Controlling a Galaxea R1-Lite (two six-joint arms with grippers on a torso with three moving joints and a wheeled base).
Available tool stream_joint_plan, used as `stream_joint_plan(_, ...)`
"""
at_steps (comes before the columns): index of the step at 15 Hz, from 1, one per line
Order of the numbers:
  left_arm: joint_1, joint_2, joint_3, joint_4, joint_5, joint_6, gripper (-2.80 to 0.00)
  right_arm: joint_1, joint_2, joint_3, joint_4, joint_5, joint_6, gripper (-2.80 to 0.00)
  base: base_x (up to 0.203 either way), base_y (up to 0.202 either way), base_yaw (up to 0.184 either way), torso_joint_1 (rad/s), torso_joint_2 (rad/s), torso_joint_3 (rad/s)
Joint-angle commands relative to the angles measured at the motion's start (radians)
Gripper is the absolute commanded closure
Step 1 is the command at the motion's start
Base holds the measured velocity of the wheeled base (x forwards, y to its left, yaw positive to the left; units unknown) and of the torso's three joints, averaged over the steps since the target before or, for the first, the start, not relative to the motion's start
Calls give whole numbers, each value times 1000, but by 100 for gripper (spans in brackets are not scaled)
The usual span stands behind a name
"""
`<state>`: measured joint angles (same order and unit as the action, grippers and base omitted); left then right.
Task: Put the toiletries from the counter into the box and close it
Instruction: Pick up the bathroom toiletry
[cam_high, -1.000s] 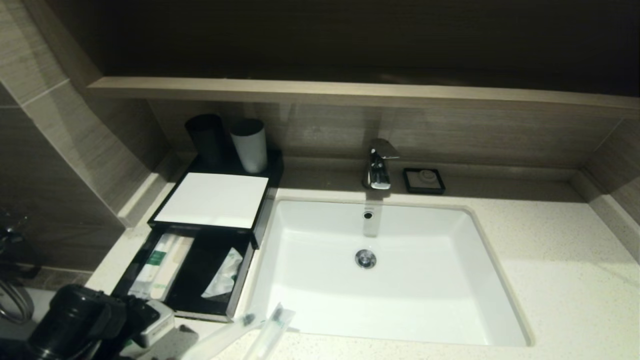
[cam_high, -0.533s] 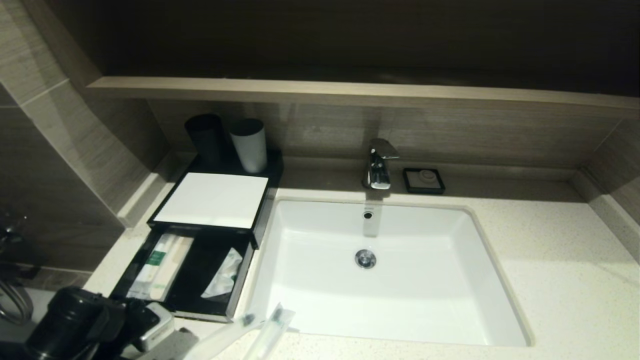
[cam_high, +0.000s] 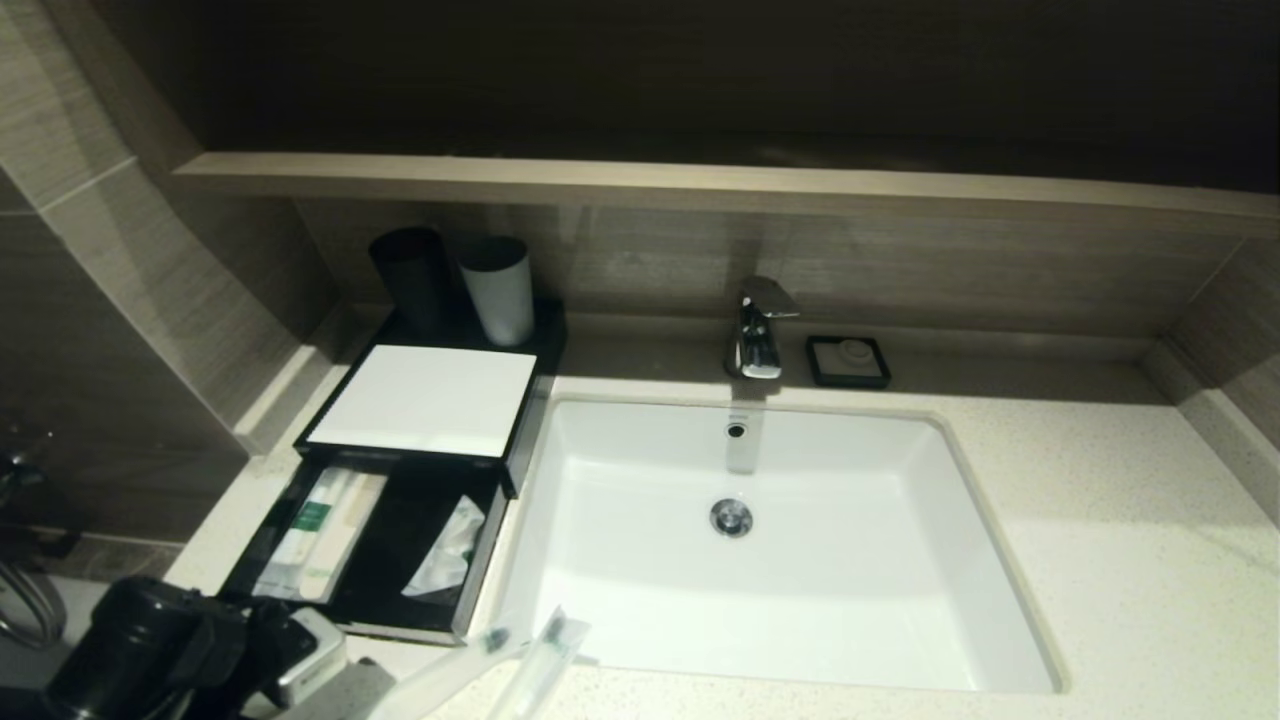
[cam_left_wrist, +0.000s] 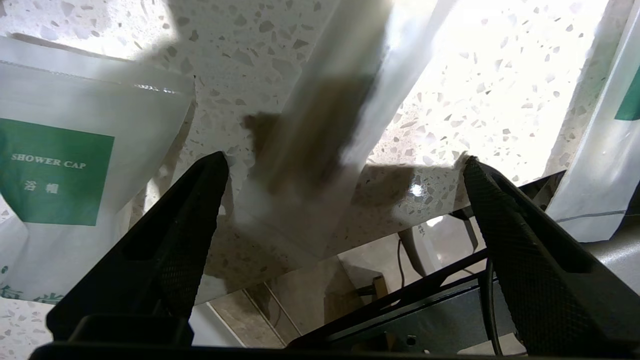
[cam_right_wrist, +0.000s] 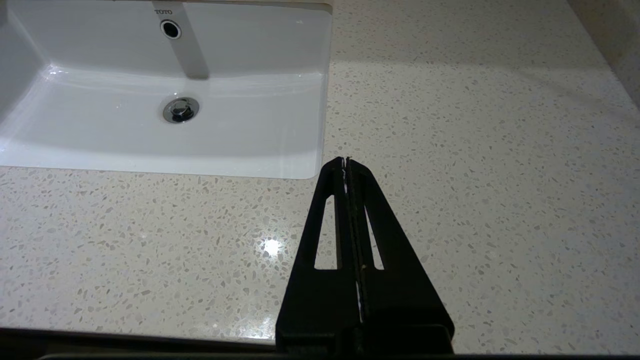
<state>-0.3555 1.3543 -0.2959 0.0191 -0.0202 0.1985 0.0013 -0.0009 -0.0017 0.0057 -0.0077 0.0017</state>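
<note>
Box (cam_high: 425, 400): drawer (cam_high: 380, 545) pulled out at the front, holding 2 long white packets on its left side and 1 crumpled pale packet on its right.
Counter (cam_high: 1100, 600): 2 clear sachets (cam_high: 520, 655) lie at the front edge near the basin (cam_high: 770, 540); shower cap packet (cam_left_wrist: 55, 170) just beside.
Left gripper (cam_left_wrist: 345, 165): fingers spread wide above a sachet, holding nothing.
Right gripper (cam_right_wrist: 346, 161): fingers pressed together, empty, over bare counter.

Dim wood-look wall panelling (cam_high: 900, 270), brown ledge (cam_high: 700, 185), chrome tap (cam_high: 760, 330).
</note>
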Motion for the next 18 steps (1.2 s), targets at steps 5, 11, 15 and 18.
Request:
stream_joint_plan(5, 0, -8, 4, 1, -1, 1, 0, 0, 1, 0, 0, 0, 0, 0, 0, 0, 0, 0, 0, 0)
stream_joint_plan(11, 0, -44, 4, 2, -6, -2, 0, 0, 1, 0, 0, 0, 0, 0, 0, 0, 0, 0, 0, 0)
stream_joint_plan(15, -2, -75, 12, 9, -10, -2, 0, 0, 1, 0, 0, 0, 0, 0, 0, 0, 0, 0, 0, 0)
stream_joint_plan(18, -2, -89, 18, 11, -10, -1, 0, 0, 1, 0, 0, 0, 0, 0, 0, 0, 0, 0, 0, 0)
